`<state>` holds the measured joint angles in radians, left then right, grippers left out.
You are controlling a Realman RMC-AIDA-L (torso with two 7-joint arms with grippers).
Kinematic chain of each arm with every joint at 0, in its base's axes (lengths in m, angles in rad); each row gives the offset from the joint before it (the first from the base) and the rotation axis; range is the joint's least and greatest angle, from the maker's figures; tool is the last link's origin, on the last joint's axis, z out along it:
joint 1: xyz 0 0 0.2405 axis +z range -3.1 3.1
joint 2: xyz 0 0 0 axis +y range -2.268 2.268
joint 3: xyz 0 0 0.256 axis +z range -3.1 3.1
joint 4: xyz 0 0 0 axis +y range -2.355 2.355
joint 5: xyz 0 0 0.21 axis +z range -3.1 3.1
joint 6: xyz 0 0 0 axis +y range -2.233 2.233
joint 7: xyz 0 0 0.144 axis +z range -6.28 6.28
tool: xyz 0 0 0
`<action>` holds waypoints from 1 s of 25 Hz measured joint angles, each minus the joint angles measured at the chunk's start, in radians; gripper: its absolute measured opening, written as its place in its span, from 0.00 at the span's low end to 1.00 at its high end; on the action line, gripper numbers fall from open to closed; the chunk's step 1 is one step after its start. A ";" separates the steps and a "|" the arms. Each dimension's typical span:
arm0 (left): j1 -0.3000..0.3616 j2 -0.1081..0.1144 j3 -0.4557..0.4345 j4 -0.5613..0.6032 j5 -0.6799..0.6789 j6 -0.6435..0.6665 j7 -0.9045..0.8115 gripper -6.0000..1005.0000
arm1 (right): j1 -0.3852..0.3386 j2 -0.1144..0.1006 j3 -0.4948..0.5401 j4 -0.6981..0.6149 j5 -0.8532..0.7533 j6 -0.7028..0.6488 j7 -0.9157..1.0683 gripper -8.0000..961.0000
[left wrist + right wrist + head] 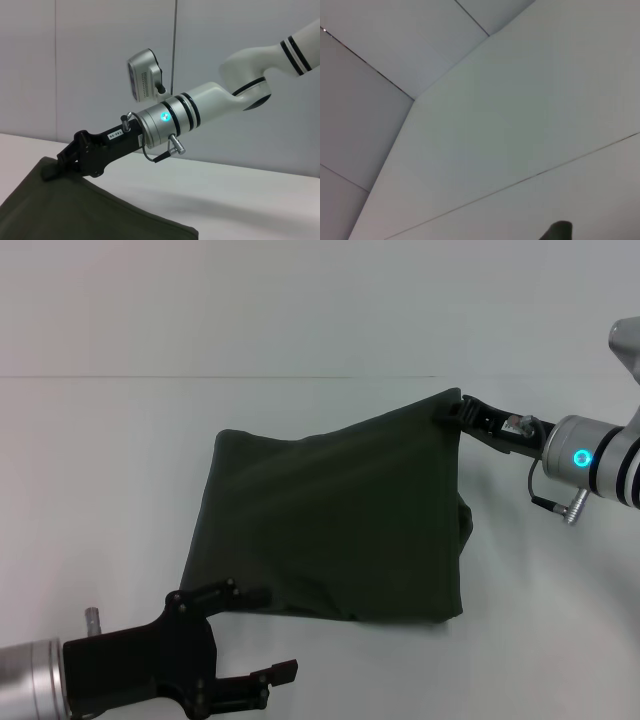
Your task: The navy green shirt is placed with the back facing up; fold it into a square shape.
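Head view: one navy green shirt (pixel 335 520) lies folded on the white table (pixel 120 460). The right gripper (pixel 458 410) is clamped on its far right corner (lifted). The left gripper (pixel 258 638) hovers at the near left edge, jaws wide apart, empty. Left wrist view: the lifted corner hangs from the right gripper (pixel 52 167). Right wrist view: only a dark cloth tip (pixel 557 232) shows.

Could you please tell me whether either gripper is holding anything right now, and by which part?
The right gripper pinches the navy green shirt by its far right corner; the left gripper is open, holding nothing.
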<state>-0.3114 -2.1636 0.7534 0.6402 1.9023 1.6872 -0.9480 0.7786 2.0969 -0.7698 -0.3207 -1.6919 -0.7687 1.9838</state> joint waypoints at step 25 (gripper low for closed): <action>-0.001 0.008 -0.065 -0.045 -0.011 0.009 -0.094 0.80 | -0.159 -0.014 0.002 -0.063 0.144 -0.219 -0.258 0.45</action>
<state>-0.3125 -2.1554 0.6888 0.5954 1.8918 1.6962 -1.0419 0.6193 2.0832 -0.7678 -0.3833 -1.5482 -0.9881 1.7257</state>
